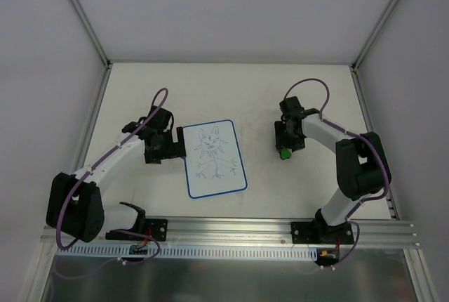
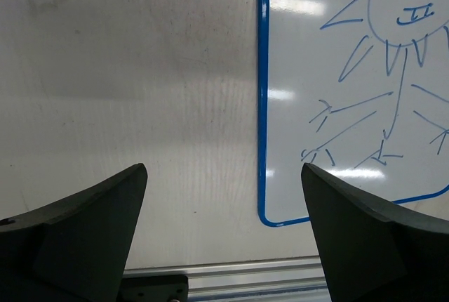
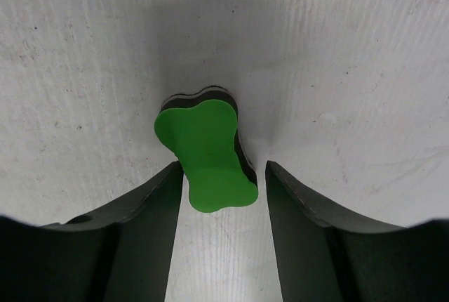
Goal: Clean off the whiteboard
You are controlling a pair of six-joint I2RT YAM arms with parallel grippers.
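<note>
Left arm (image 1: 112,158) first: it reaches forward from its base and bends inward, the wrist low over the desk (image 1: 259,91). The left gripper (image 1: 174,144) sits just beside the left edge of the whiteboard (image 1: 212,159). From the left wrist camera, its fingers (image 2: 84,232) are spread wide with nothing between them but bare desk and the board's blue rim.

The whiteboard lies flat near the middle of the desk, between the two arms and slightly turned. A blue line drawing (image 1: 210,149) of a spiky-headed figure covers it.

Over to the right arm (image 1: 337,140): the elbow is folded up high on the right side and the forearm angles back toward the centre. The right gripper (image 1: 284,146) points down at the green bone-shaped block (image 1: 284,153), well apart from the board.

The right wrist camera shows the fingers (image 3: 133,232) drawn in narrow on either side of the block (image 3: 207,154). One looks to be against it, and a sliver of desk shows beside the other. Whether they actually grip it, I cannot tell.
</note>
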